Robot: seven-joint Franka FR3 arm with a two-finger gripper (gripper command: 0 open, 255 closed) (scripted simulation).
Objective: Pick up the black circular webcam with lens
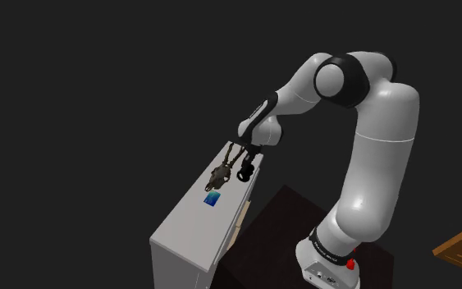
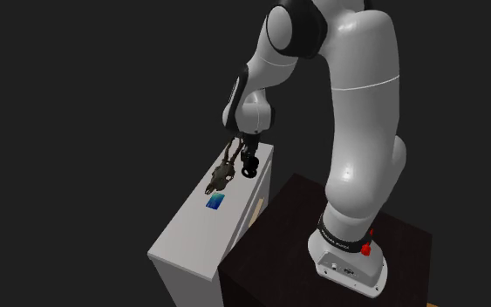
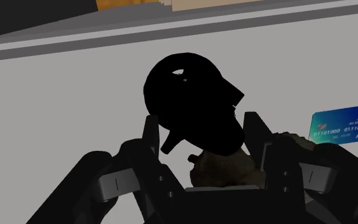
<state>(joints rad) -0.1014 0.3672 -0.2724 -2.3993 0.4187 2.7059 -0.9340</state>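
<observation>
Three items sit on the flat top of the pale grey box-shaped cabinet (image 1: 189, 226): the black circular webcam (image 3: 193, 95), a brown lumpy object (image 3: 225, 168) and a blue printed card (image 3: 341, 126).

My black two-finger gripper (image 3: 202, 118) is down at the surface, at the cabinet's end farthest from my dark box stand (image 2: 278, 235). In the wrist view my fingers (image 3: 151, 137) flank the webcam's lower body. A gap shows between the left finger and its lower body, so I cannot read it as pinched. Its round head stands past my fingertips.

The brown object is just beside the webcam, partly behind my gripper body in the wrist view. The card lies flat past the brown object, apart from the webcam.

In the shoulder view the webcam (image 1: 244, 171) is near the top's right edge, directly under my wrist. The brown object (image 1: 219, 176) is to its left and the card (image 1: 212, 199) lower left. I cannot tell whether the webcam is off the surface.
</observation>
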